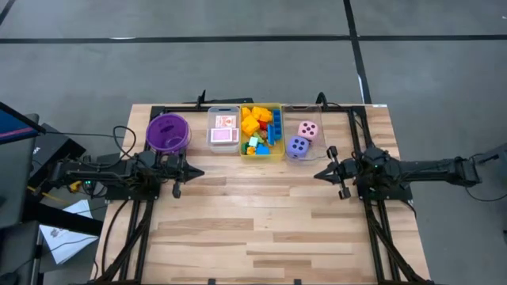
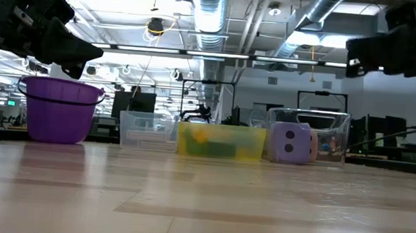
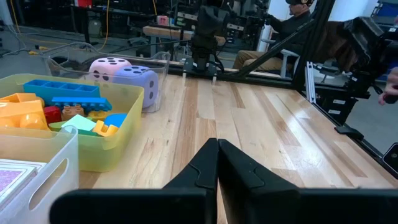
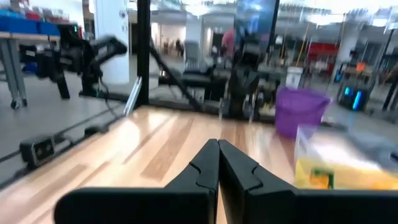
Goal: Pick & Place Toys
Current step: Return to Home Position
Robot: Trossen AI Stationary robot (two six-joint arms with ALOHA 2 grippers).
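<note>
dark left pincer (image 1: 198, 172) and right pincer (image 1: 318, 174) both pressed fully closed, empty, above the wood table (image 1: 261, 229)

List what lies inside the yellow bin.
The yellow bin holds a heap of blocks; orange, blue, red and green ones show on top. Any blocks underneath are covered, so no full count is possible.

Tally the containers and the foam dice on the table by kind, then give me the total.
Purple bowl: 1
Clear bins: 2
Yellow bin: 1
Foam dice: 2
Total: 6
</note>
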